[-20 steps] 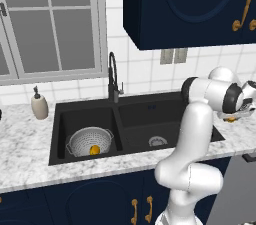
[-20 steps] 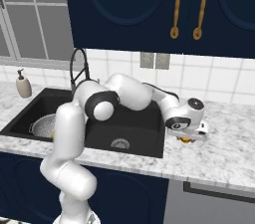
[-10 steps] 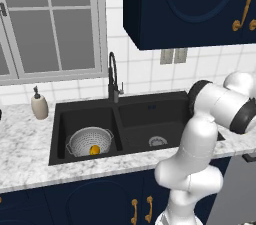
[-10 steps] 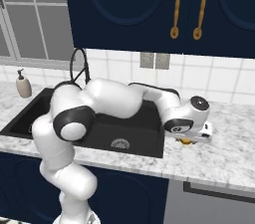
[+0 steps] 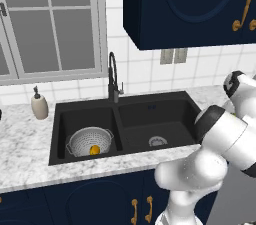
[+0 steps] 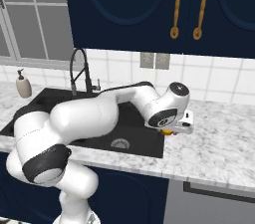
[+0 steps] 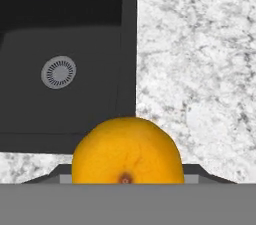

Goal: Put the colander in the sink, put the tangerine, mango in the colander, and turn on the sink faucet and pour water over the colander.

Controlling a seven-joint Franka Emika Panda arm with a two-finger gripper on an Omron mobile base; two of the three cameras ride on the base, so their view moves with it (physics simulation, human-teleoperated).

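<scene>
**Mango in the gripper beside the sink**

You are seeing the gripper (image 6: pixel 172 130) sitting right of centre in the right base view, its jaws partly spread and closing on the mango (image 7: pixel 128 151), over the marble table (image 6: pixel 219 143) beside the sink (image 5: pixel 165 114). The colander (image 5: pixel 90 141) is sitting lower left in the left basin, holding the tangerine (image 5: pixel 94 149).

From behind the arm on its left, you look forward and down at the sink (image 5: pixel 125 119). From its right, you see this same sink (image 6: pixel 119 136) and the counter (image 6: pixel 214 143). The hand camera looks down, very near the mango (image 7: pixel 127 151).
</scene>
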